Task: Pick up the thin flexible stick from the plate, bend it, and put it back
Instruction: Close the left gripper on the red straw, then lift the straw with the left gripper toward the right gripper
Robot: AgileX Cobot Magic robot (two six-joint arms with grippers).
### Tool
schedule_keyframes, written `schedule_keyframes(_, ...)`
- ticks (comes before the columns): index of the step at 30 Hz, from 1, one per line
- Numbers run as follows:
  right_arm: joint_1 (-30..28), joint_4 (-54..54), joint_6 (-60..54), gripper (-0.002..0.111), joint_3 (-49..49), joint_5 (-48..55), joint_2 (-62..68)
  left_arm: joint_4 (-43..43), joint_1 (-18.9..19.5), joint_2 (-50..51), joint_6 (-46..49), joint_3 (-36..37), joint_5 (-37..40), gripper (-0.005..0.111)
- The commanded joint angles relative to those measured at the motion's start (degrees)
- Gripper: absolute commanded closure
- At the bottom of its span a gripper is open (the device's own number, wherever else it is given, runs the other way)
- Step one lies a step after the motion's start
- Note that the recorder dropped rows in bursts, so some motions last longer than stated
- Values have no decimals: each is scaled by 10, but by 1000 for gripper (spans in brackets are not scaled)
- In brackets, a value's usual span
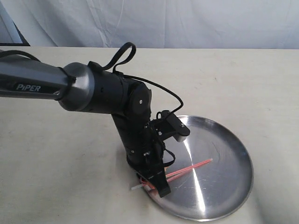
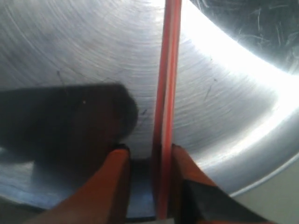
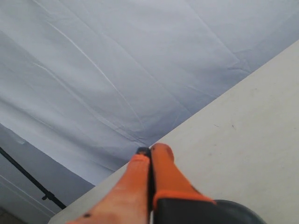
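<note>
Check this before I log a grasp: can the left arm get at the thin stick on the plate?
Likely yes: the stick runs between the parted fingers of the left gripper, over the plate, with nothing blocking them.

Thin flexible stick [image 1: 191, 167]: red-orange, straight, low across the plate's left part, pale end poking past the rim. Plate [image 1: 224, 154]: round, shallow, shiny steel (brushed face glaring), flat on the counter [image 1: 56, 163].
</note>
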Motion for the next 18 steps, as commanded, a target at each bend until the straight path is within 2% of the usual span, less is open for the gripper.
schedule_keyframes(1, 1, 0, -3, 109, 0, -2, -2, 13, -3, 5, -5, -1, 27, 95)
schedule_keyframes(4, 1, 0, -3, 109, 0, -2, -2, 14, -3, 5, -4, -1, 23, 107)
schedule_keyframes(10, 1, 1, -3, 109, 0, -8, -2, 8, -3, 1, -1, -2, 21, 107)
schedule_keyframes(13, 1, 6, -3, 109, 0, -6, -2, -16, -3, -15, 29, -2, 20, 107)
schedule_keyframes(18, 1, 181, 9, 109, 0, 21, -2, -102, -3, -71, 92, -2, 15, 107)
